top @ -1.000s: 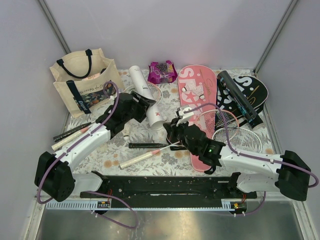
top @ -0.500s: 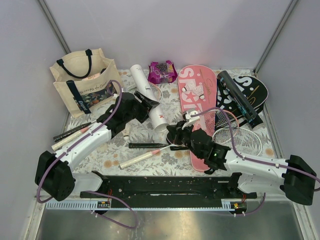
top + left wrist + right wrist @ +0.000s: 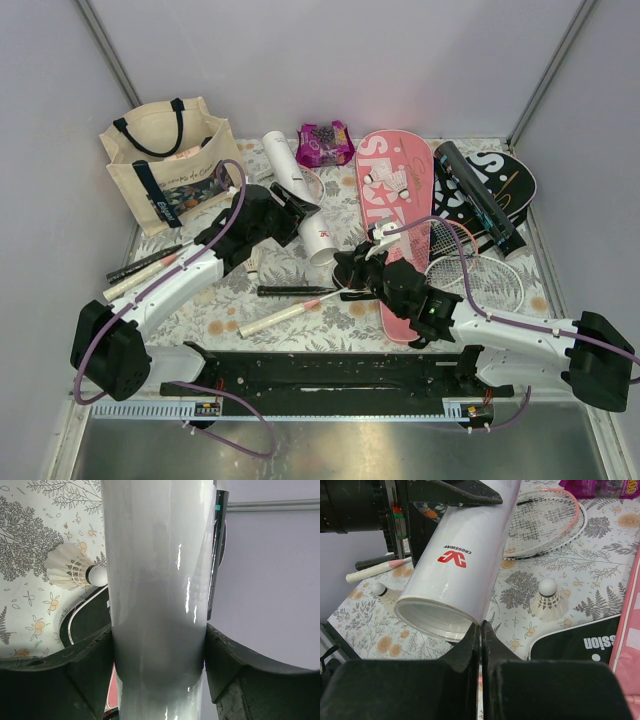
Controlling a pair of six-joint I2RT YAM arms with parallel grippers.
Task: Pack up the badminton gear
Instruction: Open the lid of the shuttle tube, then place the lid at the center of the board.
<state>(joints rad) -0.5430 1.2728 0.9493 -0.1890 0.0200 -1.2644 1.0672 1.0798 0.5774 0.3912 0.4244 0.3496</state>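
Note:
My left gripper (image 3: 287,207) (image 3: 159,645) is shut around a long white tube (image 3: 310,228) (image 3: 157,570), held slanted above the table with its open mouth (image 3: 437,617) facing the right arm. The right gripper (image 3: 350,268) (image 3: 481,630) is shut with nothing seen between its fingers, its tips just under the tube's rim. White shuttlecocks lie on the cloth: one (image 3: 547,602) right of the tube, another (image 3: 70,570) beside it. The pink cover (image 3: 392,205), the black cover (image 3: 505,178) with a black tube (image 3: 478,195) on it, and two rackets (image 3: 470,268) lie on the right.
A cream tote (image 3: 165,165) stands at the back left and a purple snack packet (image 3: 325,143) lies at the back. Racket handles (image 3: 150,265) (image 3: 290,312) lie near the left arm. A pink-rimmed racket head (image 3: 545,522) lies behind the tube.
The tube's open end has dipped slightly toward the right arm. My right gripper has shifted a little right and forward, staying shut.

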